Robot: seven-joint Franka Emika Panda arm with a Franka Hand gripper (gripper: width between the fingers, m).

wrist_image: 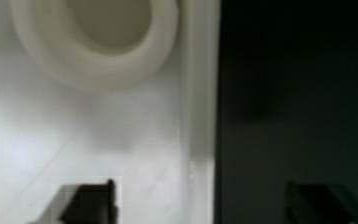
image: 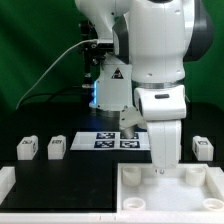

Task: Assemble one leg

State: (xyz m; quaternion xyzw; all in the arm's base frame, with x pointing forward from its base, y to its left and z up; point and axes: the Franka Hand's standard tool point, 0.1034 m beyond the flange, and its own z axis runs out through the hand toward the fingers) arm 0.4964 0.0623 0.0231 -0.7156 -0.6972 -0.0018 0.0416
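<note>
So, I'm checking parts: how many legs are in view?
3. The far-left leg and the second leg sit at the exterior view's left, the third leg at its right. The arm may hide another.

Marker board (image: 100, 140): right part hidden behind the arm (image: 160, 60).
Tray (image: 192, 196): cut off at lower edge.
Fingers (wrist_image: 87, 203): blurred.
</note>
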